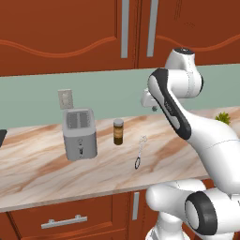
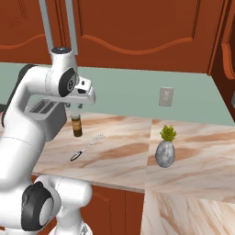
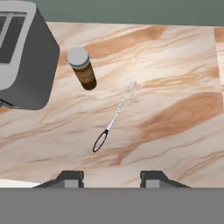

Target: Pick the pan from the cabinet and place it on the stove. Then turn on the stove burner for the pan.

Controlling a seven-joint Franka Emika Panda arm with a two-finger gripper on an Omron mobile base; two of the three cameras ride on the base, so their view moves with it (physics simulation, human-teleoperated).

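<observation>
The cabinet (image 1: pixel 61 33) (image 2: pixel 137 32) hangs above the counter with its reddish-brown doors shut and its grey bar handles (image 1: pixel 124 28) side by side. The pan is hidden. My gripper (image 1: pixel 153 108) (image 2: pixel 76 106) (image 3: pixel 111 178) hangs well above the marble counter (image 3: pixel 175 87), pointing down. It is open, with nothing between its fingertips (image 3: pixel 72 178). A dark corner (image 1: pixel 2 137) pokes in at the counter's far left edge; I cannot tell whether it is the stove.
Below the hand lie a wire whisk (image 1: pixel 140 152) (image 3: pixel 116 116) and a brown spice jar (image 1: pixel 118 131) (image 3: pixel 82 68). A grey toaster (image 1: pixel 79 133) (image 3: pixel 22 57) stands to the left. A small plant in a grey vase (image 2: pixel 165 151) stands to the right. Base cabinet drawers (image 1: pixel 63 221) run below the counter.
</observation>
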